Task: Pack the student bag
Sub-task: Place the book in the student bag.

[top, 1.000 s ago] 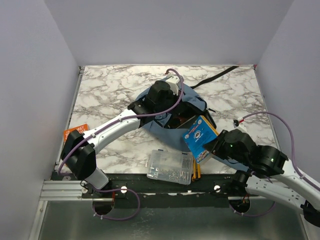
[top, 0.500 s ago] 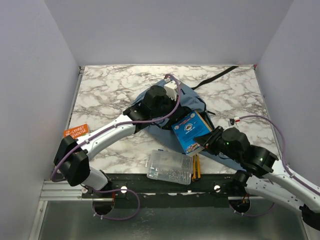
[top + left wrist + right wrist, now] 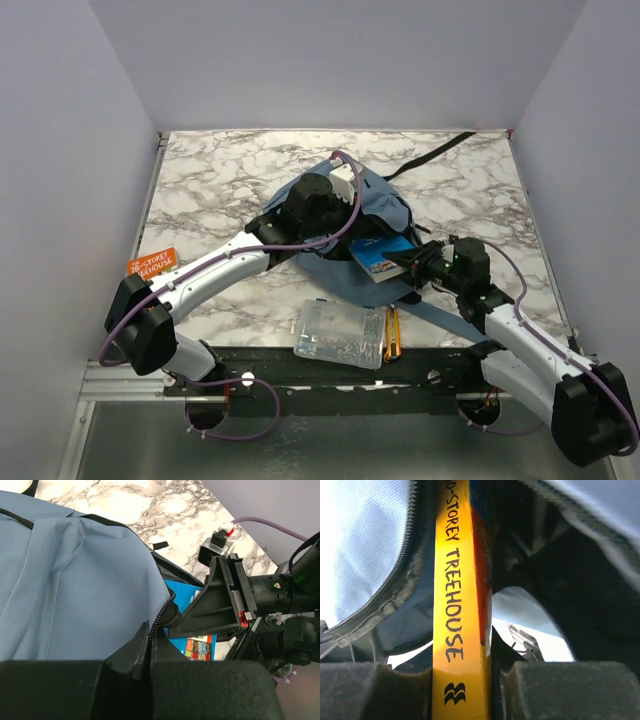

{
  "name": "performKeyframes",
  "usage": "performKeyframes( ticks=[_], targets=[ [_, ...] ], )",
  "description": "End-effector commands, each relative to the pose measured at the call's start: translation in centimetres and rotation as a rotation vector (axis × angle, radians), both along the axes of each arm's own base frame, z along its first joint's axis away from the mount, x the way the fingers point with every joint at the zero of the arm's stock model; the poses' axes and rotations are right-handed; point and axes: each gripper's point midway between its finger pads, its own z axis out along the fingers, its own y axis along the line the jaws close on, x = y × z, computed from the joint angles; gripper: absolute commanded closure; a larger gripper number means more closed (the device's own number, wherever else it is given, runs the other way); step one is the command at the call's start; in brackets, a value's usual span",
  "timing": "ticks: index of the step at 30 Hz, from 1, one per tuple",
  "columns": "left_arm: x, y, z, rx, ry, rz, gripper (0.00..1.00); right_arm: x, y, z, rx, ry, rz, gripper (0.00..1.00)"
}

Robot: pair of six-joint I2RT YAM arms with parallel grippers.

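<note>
Between the pads of the right gripper, clamped tight, a book points lengthwise straight ahead into the mouth of the student bag on the counter. The left gripper pinches the bag's zip edge, holding it open.

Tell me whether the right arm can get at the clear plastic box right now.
Probably not yet: the right hand is shut on the blue book, partly inside the student bag. The clear plastic box lies uncovered near its base, so only the full hand stands in the way.
</note>
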Motion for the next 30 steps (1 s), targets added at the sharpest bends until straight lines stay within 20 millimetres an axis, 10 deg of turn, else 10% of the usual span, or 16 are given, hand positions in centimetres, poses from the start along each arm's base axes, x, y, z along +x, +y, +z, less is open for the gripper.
performKeyframes(
  ticks=[1,5,10,15,24,30],
  targets=[
    [-1.2,-1.6,4.8,-0.123,-0.076,-0.085,1.00,0.7,2.6,6.0,0.121,-0.259,0.169,1.00],
    [-0.9,-1.7,5.3,-0.126,-0.080,-0.070,1.00,3.9,3.2,4.9,0.044,-0.294,0.141,0.99],
    [0.0,-1.2,4.2,-0.090,-0.057,-0.008,1.00,6.2,3.8,0.7,-0.107,-0.253,0.187,0.37],
    [0.0,-1.3,2.9,-0.072,-0.022,-0.010,1.00,3.7,1.7,-2.4,-0.243,-0.187,0.178,0.09],
    [-0.1,-1.5,3.0,-0.070,-0.021,-0.021,1.00,-0.8,-0.4,-2.3,-0.300,-0.185,0.184,0.21],
    [-0.4,-1.7,3.0,-0.075,-0.012,-0.038,1.00,1.5,0.8,-2.3,-0.221,-0.210,0.150,0.46]
  ],
)
